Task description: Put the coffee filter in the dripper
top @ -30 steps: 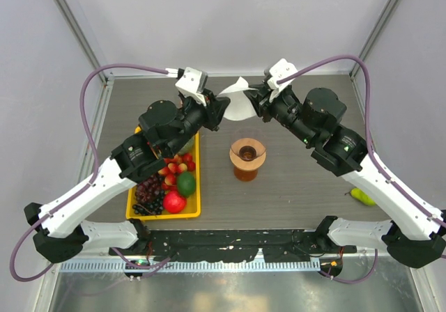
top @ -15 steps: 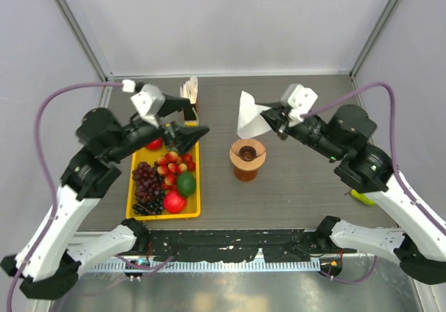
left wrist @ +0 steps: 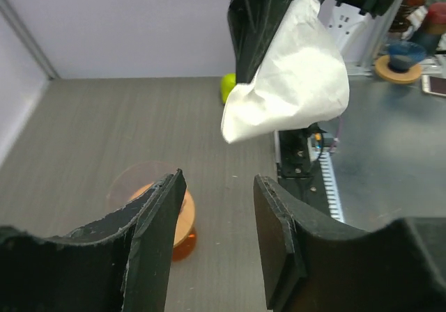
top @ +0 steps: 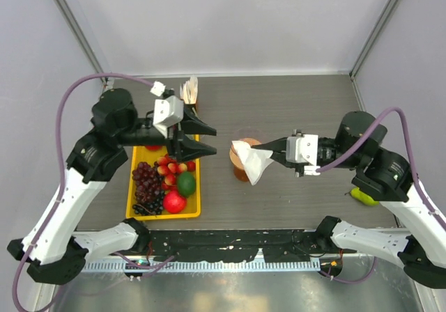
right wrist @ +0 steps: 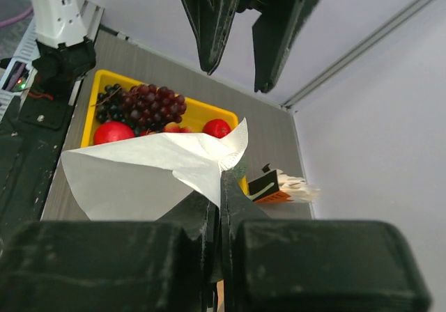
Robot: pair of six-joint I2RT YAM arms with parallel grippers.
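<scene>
Right gripper (top: 277,147) is pinched shut on one edge of the filter (top: 251,160); in its own wrist view the two fingers (right wrist: 209,218) meet on the paper with no gap. From that pinch the filter fans out ahead of the fingertips, and its long axis runs across the fingers, off to one side, and sags downward. It looks crumpled rather than opened into a cone, and I cannot tell which corner is the tip.

Just beyond and below the paper stands the dripper (top: 239,172), mostly covered by the filter from above. The left wrist view shows the filter (left wrist: 293,82) hanging well above the table, clear of the dripper (left wrist: 185,220), so it is over the bowl or beside it, not in it.

Farther ahead, past the dripper, the left gripper (top: 209,143) faces this one with its jaws partly apart and empty. Behind it lies the tray (top: 194,212).

The right arm is nearer, and the move likely turns on getting the paper's narrow end down over the bowl.
</scene>
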